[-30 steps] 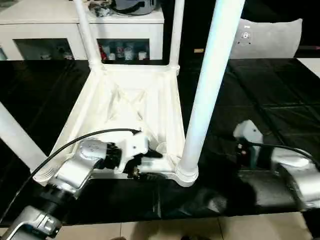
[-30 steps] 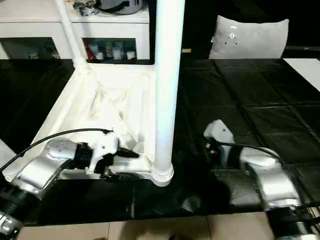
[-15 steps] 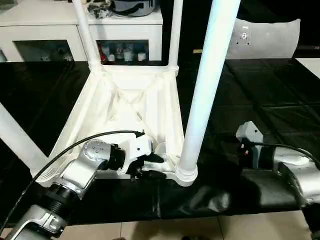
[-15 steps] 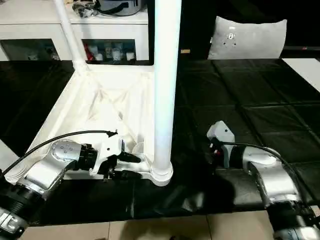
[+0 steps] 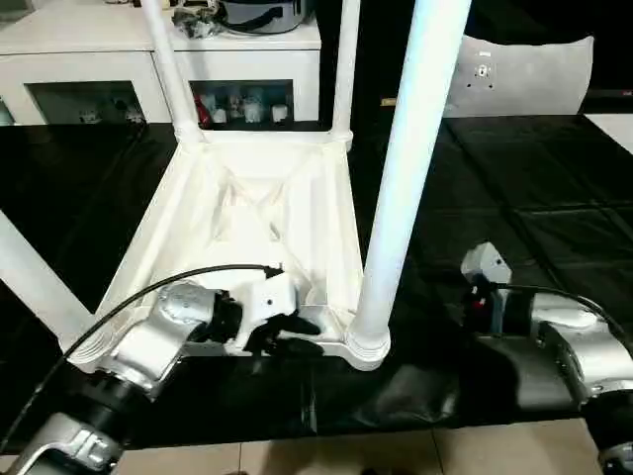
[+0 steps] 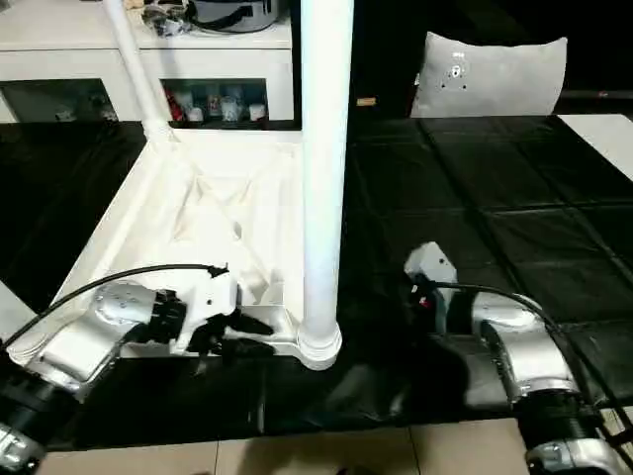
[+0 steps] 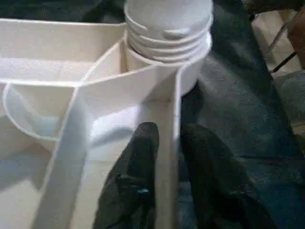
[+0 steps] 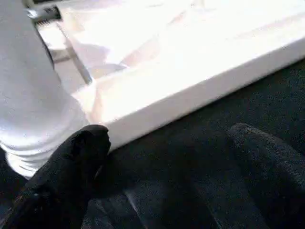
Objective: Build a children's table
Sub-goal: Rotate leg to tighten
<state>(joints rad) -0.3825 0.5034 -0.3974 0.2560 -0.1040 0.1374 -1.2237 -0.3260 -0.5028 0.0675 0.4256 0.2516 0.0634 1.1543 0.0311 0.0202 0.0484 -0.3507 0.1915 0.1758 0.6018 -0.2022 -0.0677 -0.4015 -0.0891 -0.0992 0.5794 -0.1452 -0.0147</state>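
Note:
The white children's table [image 5: 247,198] lies upside down on the black work table, ribbed underside up. Its legs stand in the corner sockets: two at the far corners [image 5: 168,69], a thick one at the near right corner [image 5: 401,188], and one slanting at the near left [image 5: 30,272]. My left gripper [image 5: 295,336] is at the near rim beside the near right socket [image 7: 167,33]. Its black fingers [image 7: 138,162] are shut on the rim wall, one on each side. My right gripper [image 8: 167,143] stands open just right of that leg, low over the black cover, holding nothing.
A white cabinet [image 5: 158,49] with small items on its shelves stands behind the work table. A grey panel with small holes stands at the back right. The black cover is wrinkled near the front edge [image 5: 415,396], with tiled floor [image 5: 396,450] below.
The left arm has shifted slightly while its fingers stay on the near rim. The right wrist has edged a little toward the near right leg.

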